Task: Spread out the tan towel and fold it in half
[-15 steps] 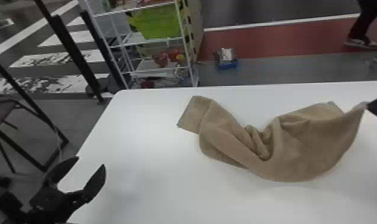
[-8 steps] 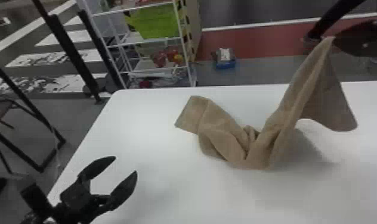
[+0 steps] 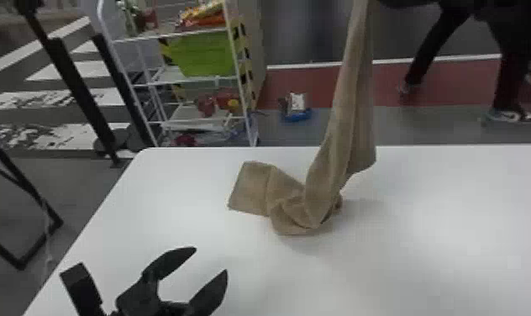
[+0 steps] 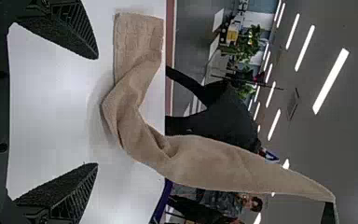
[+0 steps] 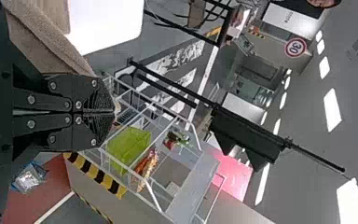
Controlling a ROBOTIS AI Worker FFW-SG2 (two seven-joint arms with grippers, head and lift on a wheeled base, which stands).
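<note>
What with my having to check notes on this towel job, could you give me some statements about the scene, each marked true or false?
1. The left hand is open, with nothing between its fingers. True.
2. The towel lies wholly flat on the table. False: one end is raised high, while the rest lies bunched on the table.
3. The right hand is shut on the towel's raised end. True.
4. The green bin stands on the table. False: it is on the white rack beyond the table.
</note>
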